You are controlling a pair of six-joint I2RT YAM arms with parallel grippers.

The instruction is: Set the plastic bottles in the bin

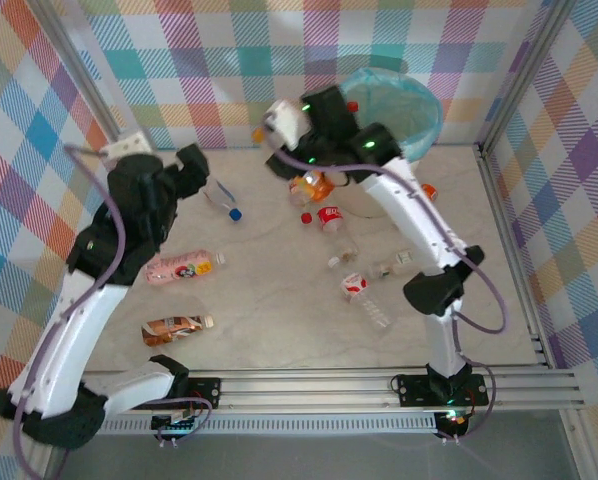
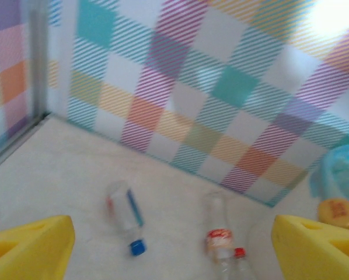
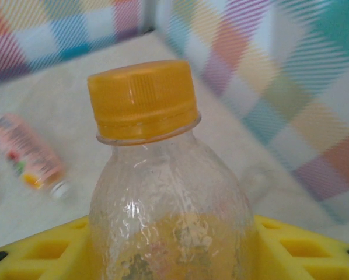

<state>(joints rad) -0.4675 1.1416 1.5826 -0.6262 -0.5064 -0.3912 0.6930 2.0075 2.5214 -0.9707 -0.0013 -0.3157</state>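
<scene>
Pick step: grasping clear orange-capped plastic bottle (image 3: 163,175) w/ right end effector (image 3: 171,254), near-left of round white teal-lined bin (image 1: 424,105); left end effector (image 2: 174,248) released. Next: lift, swing far-right over rim, release.

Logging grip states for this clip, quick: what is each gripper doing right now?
Left gripper: open, nothing between its fingers.
Right gripper: closed on the orange-capped bottle.

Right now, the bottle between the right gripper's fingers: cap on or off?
On. An orange cap sits squarely on the neck of the bottle held between the yellow fingers of the right gripper.
</scene>
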